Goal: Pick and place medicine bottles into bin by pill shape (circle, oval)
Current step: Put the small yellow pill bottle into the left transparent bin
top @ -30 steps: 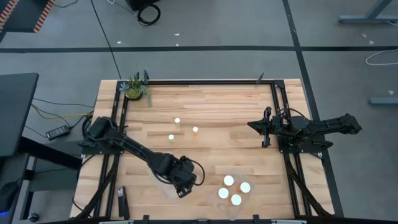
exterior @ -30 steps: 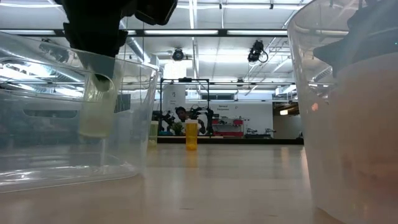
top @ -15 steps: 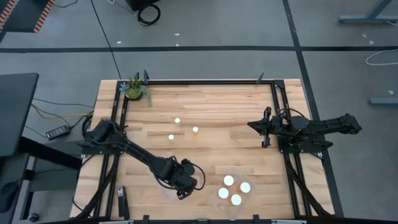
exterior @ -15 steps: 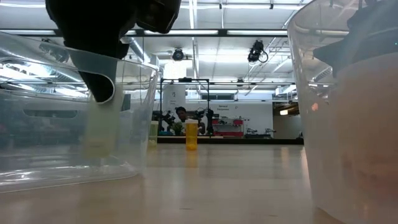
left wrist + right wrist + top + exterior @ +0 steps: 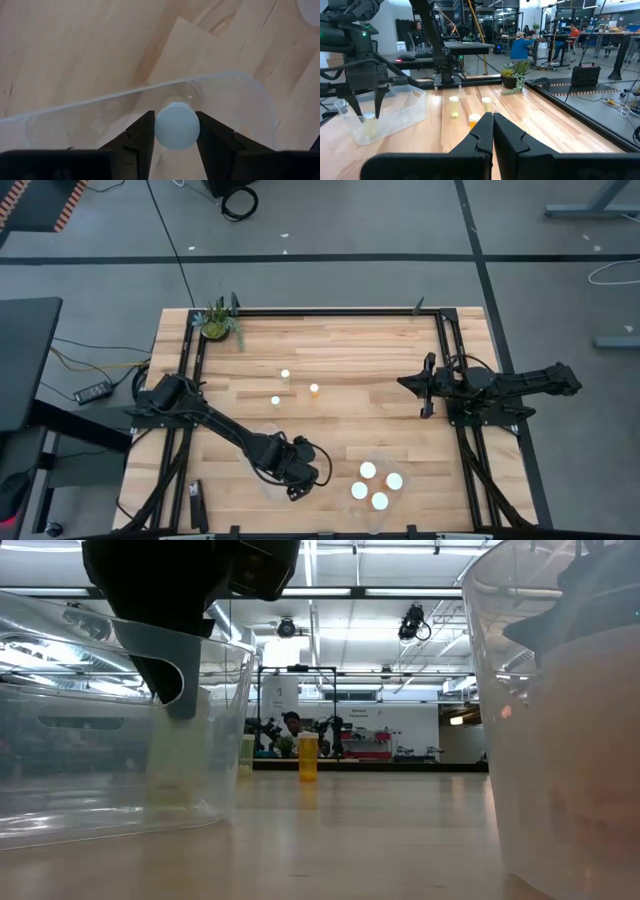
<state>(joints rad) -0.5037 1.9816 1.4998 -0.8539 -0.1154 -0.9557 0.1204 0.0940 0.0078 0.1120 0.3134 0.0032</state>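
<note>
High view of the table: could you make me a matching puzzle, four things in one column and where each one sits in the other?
Things:
1. potted plant
2. left gripper
3. right gripper
4. four capped bottles

Places:
A. together inside the right tub
B. at the table's far left corner
C. shut and empty, over the table's right side
D. down in the left tub, fingers on either side of a white-capped bottle

Pairs: 1-B, 2-D, 3-C, 4-A
</note>
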